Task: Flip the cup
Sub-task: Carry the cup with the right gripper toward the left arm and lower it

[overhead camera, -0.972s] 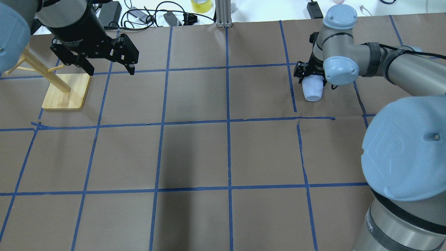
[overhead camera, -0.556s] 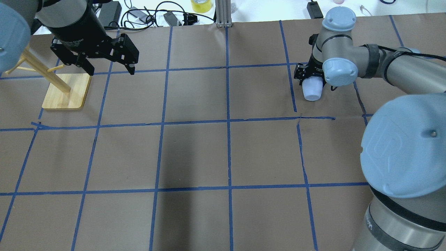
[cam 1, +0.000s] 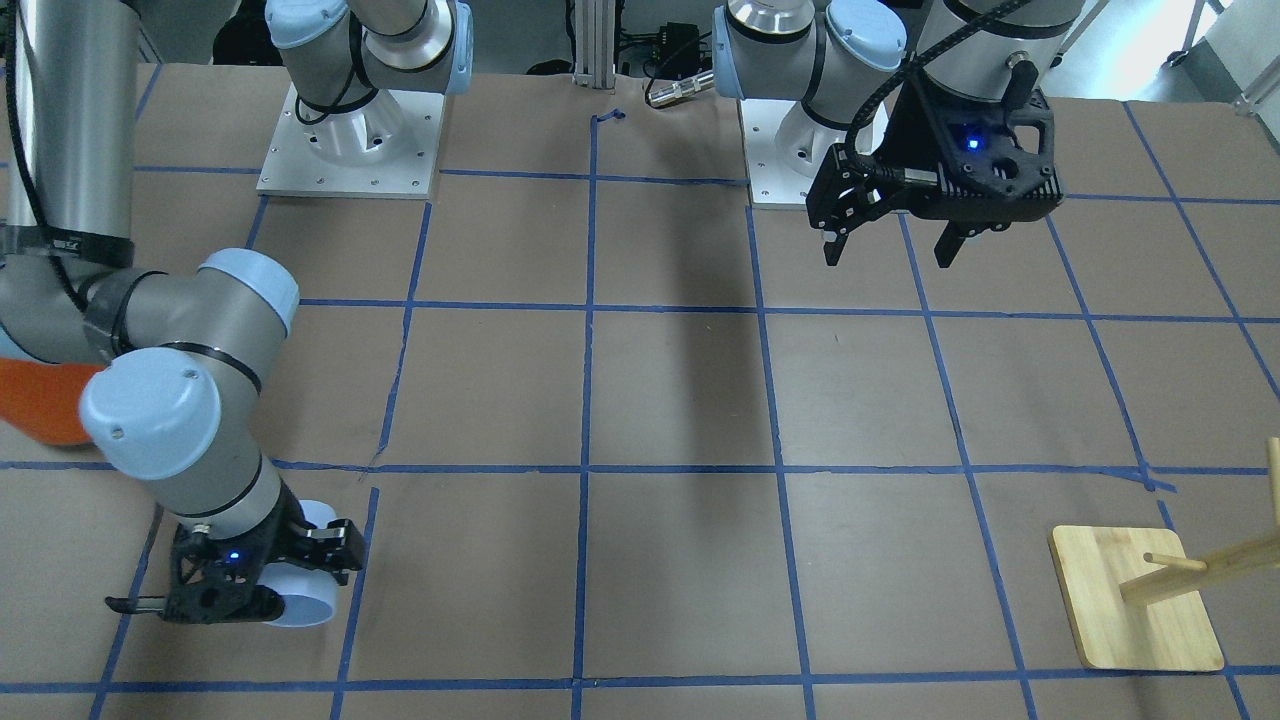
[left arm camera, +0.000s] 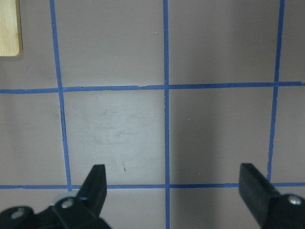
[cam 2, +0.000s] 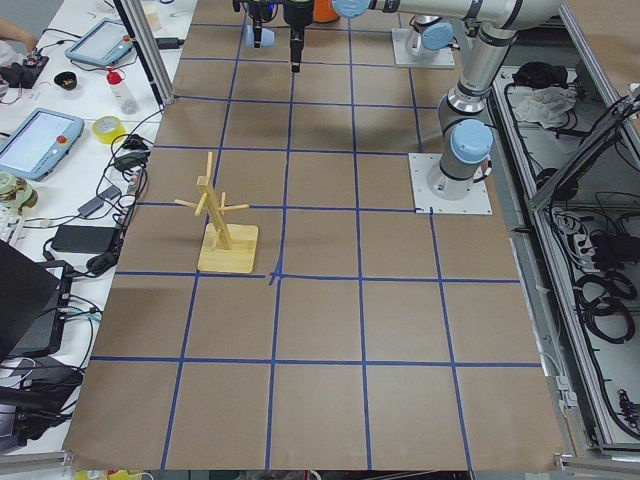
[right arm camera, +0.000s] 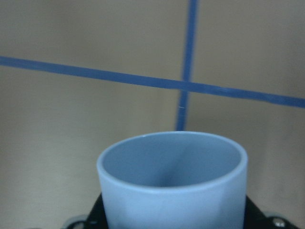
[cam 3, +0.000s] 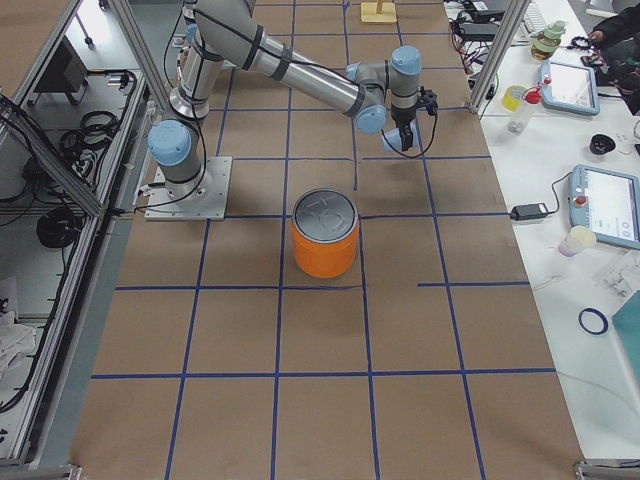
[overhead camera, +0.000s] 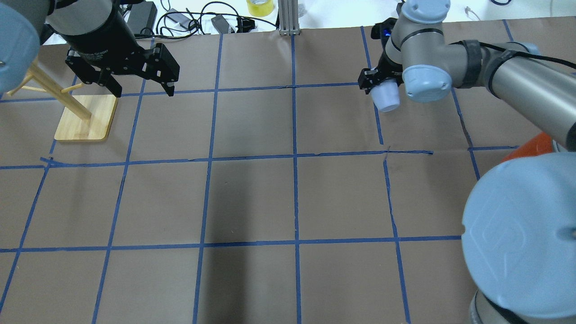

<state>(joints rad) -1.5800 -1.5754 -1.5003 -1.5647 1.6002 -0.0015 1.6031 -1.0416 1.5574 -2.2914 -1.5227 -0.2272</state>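
The pale lavender-blue cup (overhead camera: 387,99) is held in my right gripper (overhead camera: 379,87), which is shut on it at the far right of the table. The cup is tilted and off the paper. In the front view the cup's closed base (cam 1: 306,604) points out past the gripper (cam 1: 268,580). The right wrist view shows the cup (right arm camera: 172,186) mouth-on between the fingers. It also shows small in the right side view (cam 3: 404,139). My left gripper (overhead camera: 143,91) is open and empty, high over the far left; it also shows in the front view (cam 1: 888,255) and the left wrist view (left arm camera: 174,183).
A wooden peg stand (overhead camera: 85,118) sits at the far left, beside the left gripper (cam 1: 1135,600). A large orange can with a silver top (cam 3: 325,240) stands near the right arm (overhead camera: 526,146). Cables and a yellow tape roll (overhead camera: 260,6) lie beyond the far edge.
My right gripper has lifted the cup and carried it left and farther away, turning the wrist. The orange can now shows past the elbow. The left arm has not moved.
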